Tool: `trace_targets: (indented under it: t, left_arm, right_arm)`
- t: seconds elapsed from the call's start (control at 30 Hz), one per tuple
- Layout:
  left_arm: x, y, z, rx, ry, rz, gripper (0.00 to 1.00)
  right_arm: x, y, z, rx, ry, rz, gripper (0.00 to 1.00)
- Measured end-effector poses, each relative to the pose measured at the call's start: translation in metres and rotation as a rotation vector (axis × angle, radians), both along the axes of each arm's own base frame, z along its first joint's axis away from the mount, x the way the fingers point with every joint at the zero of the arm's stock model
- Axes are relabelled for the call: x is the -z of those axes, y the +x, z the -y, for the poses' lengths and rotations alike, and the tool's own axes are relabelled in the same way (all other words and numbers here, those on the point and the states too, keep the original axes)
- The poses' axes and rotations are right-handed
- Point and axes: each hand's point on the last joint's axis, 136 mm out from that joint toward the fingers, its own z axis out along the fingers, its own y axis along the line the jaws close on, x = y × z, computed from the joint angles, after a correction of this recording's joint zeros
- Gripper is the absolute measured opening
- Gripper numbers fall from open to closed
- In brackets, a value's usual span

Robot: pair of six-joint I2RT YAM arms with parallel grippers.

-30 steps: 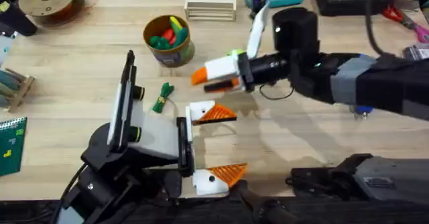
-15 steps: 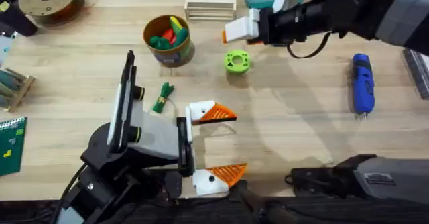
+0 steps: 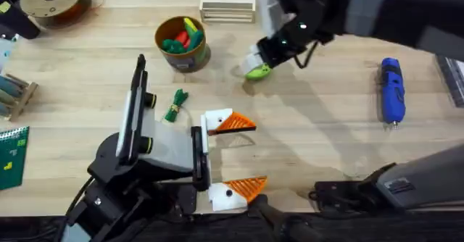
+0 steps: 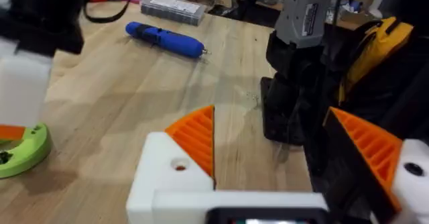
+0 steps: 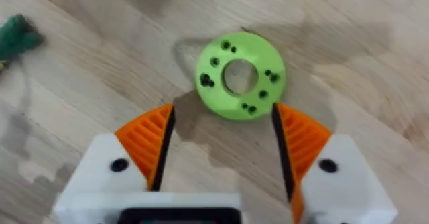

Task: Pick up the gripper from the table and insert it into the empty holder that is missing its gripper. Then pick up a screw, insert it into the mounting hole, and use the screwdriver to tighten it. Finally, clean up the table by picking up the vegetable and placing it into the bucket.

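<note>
On the left side of the table (image 3: 87, 68), the left arm lies low and folded, and its left gripper (image 3: 233, 155) rests over the wood with its white mounts and orange tips spread wide apart, nothing between them; the left wrist view confirms it, both orange wedges in place and a broad gap of bare wood between. Just beyond that arm's elbow, the vegetable (image 3: 176, 104) lies flat on the planks, apart from everything, with the bucket (image 3: 183, 44) standing upright farther back, yellow rim up and colourful toy pieces inside. Moving toward the middle, the right arm reaches across from the far right side, and its right gripper (image 5: 221, 143) hangs directly over the green ring disc (image 5: 240, 75); the right wrist view shows the two orange fingers (image 5: 149, 140) opened wide, one on either side of the disc's near edge, gripping nothing. The disc's small dark holes are empty. Whether the tips touch the table I cannot tell. Over to the right, the screwdriver (image 3: 391, 90) lies flat on the wood, well apart from both arms, bit pointing toward the near edge.
</note>
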Motion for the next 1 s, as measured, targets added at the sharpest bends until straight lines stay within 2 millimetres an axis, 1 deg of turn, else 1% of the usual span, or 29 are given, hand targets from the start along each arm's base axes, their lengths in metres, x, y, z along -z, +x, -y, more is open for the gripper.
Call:
trace_targets:
  t: [0.1, 0.2, 0.3, 0.33, 0.53, 0.8, 0.83, 1.0]
  left_arm:
    - [0.0, 0.0, 0.0, 0.0, 0.0, 0.0, 0.986]
    - [0.0, 0.0, 0.0, 0.0, 0.0, 0.0, 0.986]
    - [0.0, 0.0, 0.0, 0.0, 0.0, 0.0, 0.987]
    - [0.0, 0.0, 0.0, 0.0, 0.0, 0.0, 0.987]
    - [0.0, 0.0, 0.0, 0.0, 0.0, 0.0, 0.987]
    - [0.0, 0.0, 0.0, 0.001, 0.0, 0.0, 0.987]
    - [0.0, 0.0, 0.0, 0.001, 0.0, 0.0, 0.987]
    - [0.0, 0.0, 0.0, 0.002, 0.0, 0.0, 0.987]
  right_arm:
    - [0.001, 0.006, -0.018, -0.055, -0.014, 0.006, 0.699]
    - [-0.002, 0.008, -0.032, -0.094, -0.013, 0.021, 0.576]
    - [0.002, 0.007, -0.035, -0.111, -0.022, 0.014, 0.502]
    - [0.011, 0.006, -0.034, -0.114, -0.036, -0.007, 0.475]
    - [0.031, 0.001, -0.031, -0.115, -0.068, -0.062, 0.466]
    - [0.032, 0.003, -0.032, -0.121, -0.065, -0.052, 0.383]
    - [0.034, 0.003, -0.032, -0.121, -0.069, -0.059, 0.354]
    - [0.043, 0.003, -0.032, -0.123, -0.081, -0.072, 0.338]
